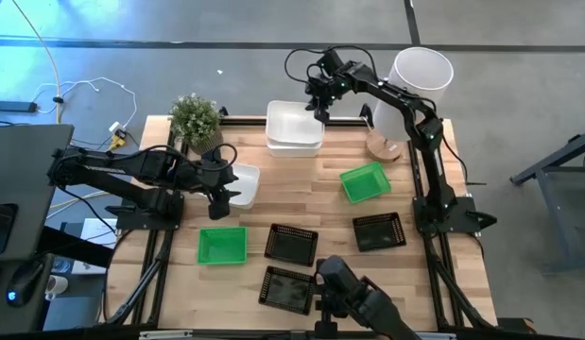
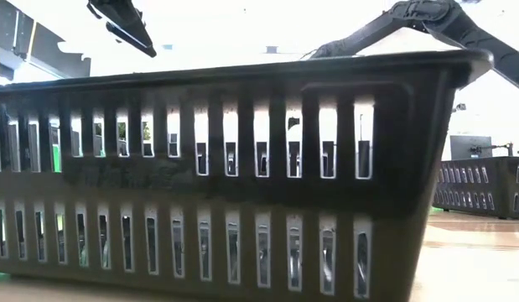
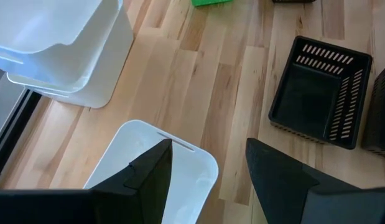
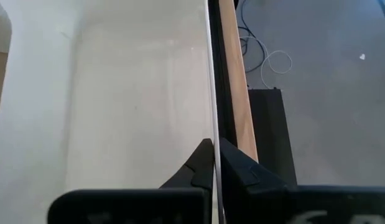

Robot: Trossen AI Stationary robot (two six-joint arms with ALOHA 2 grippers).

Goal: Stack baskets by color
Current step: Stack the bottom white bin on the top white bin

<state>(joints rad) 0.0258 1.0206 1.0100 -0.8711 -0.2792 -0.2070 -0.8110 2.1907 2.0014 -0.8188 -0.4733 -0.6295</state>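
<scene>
Two white baskets (image 1: 294, 132) are stacked at the table's far middle; the upper one (image 3: 49, 31) sits tilted in the lower one (image 3: 86, 87). My right gripper (image 1: 319, 109) is shut on the upper one at its far right corner. A third white basket (image 1: 243, 184) rests on the table at the left, and my left gripper (image 1: 219, 195) hovers open above its left end (image 3: 148, 180). Two green baskets (image 1: 365, 181) (image 1: 222, 244) and three black ones (image 1: 292, 244) (image 1: 379, 231) (image 1: 287, 288) lie apart, all but the right green one on the near half. My right gripper pinches the upper white basket's far rim (image 4: 211, 124), near its right end, with one finger (image 4: 195, 168) inside the basket and the other outside. The fingers slant down from the table's right and lie along the rim. The basket rests tilted on the white basket beneath.
A potted plant (image 1: 196, 118) stands at the far left corner. A tall white cylinder (image 1: 420, 90) and a small wooden piece (image 1: 385, 148) stand at the far right. Bare wood lies in the table's middle (image 1: 301, 189). One black basket (image 2: 225, 184) fills the low view.
</scene>
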